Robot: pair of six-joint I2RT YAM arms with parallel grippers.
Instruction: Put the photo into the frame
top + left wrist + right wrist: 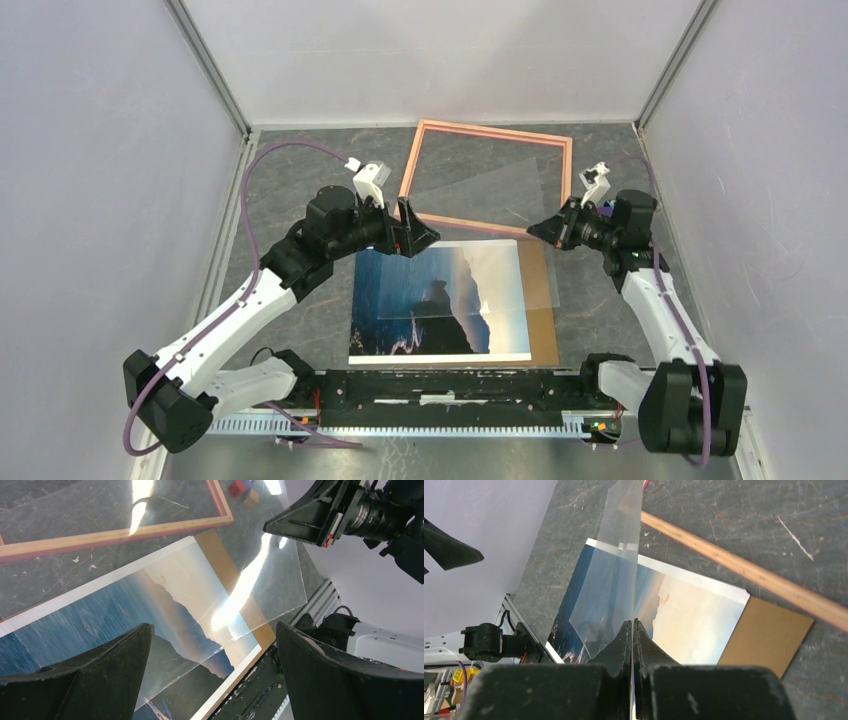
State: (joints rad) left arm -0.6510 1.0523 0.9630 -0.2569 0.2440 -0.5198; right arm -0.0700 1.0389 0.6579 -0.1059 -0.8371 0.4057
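Pink frame [490, 127] lies flat at the 12 o'clock end of the table [300, 310]. The photo [440, 300] lies face up toward 6 o'clock near the arm bases, not in the frame. You can see a brown board [546, 300] poking out from under it at the photo's 3 o'clock edge.

From overhead the clear sheet [480, 200] is barely a ghost, just a faint outline crossing the frame's near rail and the top of the photo. The right wrist cam makes it obvious though. The right gripper [631, 622] has its fingers pinched together on the sheet's edge, and the sheet tilts up and away over the photo. On the left wrist cam the sheet is mostly big glare streaks.

The left gripper [420, 230] is spread wide with nothing in it, hovering by the frame's 7 o'clock corner. Its own fingers [120, 670] block the lower part of the photo in that view.

I can't tell if the sheet's far edge touches the table, and both wrist views cut off the frame's far side
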